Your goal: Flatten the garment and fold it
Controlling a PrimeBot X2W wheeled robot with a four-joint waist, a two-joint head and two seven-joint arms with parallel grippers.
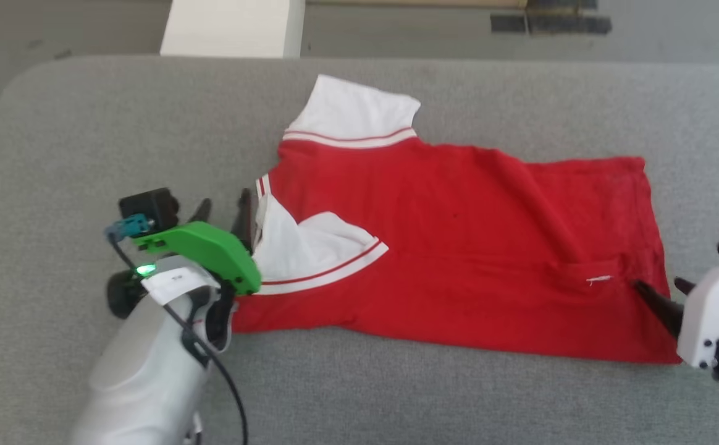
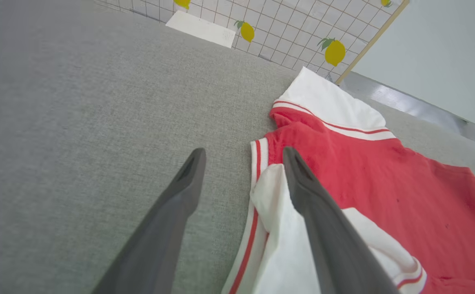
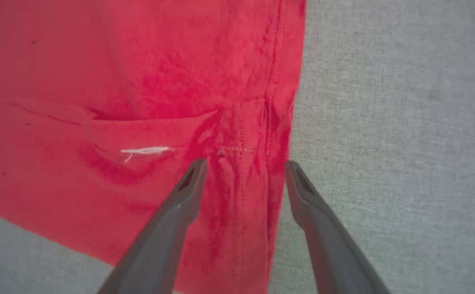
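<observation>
At the left end of the shirt, my left gripper stands wide open with nothing in it. One finger is over the grey fabric surface, the other over the folded-in white sleeve of the red T-shirt, which lies spread across that surface. My right gripper is equally parted and empty, straddling the hem edge beside the small white mark.
</observation>
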